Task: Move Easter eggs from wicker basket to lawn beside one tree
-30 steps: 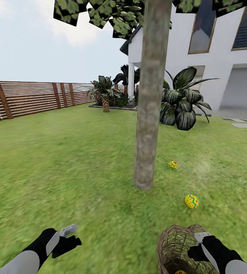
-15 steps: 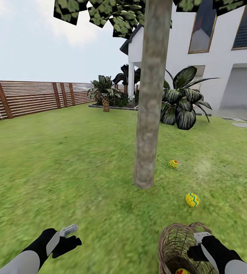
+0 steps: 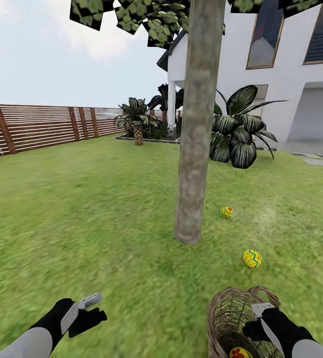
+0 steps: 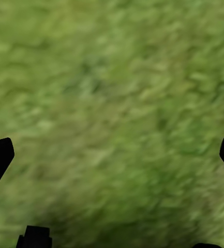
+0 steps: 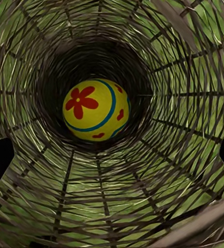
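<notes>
Inside wicker basket (image 5: 184, 170), yellow egg (image 5: 95, 109) w/ red flower

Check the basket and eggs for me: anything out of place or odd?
One Easter egg still sits deep in the wicker basket; the right gripper is at the rim. Two eggs lie on the lawn by the tree. Nothing looks damaged.

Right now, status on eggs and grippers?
Left gripper open over the lawn. Right gripper at wicker basket rim, grip unclear. Two eggs by tree; third egg in basket.
</notes>
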Motion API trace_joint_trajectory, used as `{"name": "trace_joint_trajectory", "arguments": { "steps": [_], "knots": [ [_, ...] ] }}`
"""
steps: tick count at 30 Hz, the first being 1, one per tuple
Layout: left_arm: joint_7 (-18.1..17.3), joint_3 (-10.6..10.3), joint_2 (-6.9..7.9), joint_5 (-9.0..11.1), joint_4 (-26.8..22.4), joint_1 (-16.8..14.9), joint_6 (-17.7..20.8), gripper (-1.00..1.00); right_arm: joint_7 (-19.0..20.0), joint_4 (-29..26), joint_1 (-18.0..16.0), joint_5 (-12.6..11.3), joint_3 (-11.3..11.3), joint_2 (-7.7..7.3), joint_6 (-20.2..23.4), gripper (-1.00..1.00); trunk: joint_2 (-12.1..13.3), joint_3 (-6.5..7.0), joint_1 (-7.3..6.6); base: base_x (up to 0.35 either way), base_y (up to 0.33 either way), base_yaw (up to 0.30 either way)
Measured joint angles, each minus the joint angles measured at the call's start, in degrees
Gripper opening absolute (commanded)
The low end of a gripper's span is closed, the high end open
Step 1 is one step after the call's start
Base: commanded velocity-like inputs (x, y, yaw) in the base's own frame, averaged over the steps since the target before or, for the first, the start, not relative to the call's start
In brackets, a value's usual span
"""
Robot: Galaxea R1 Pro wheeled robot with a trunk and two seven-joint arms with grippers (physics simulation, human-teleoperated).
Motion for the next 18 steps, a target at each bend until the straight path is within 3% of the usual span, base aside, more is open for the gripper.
{"name": "trace_joint_trajectory", "arguments": {
  "steps": [18],
  "knots": [
    [-0.02,0.00,-0.01,-0.03,0.00,0.00,0.00,1.00,-0.01,0.00,0.01,0.00,0.00,0.00,0.01,1.00,-7.22,-3.23,3.95,0.000,0.000,0.000]
  ]
}}
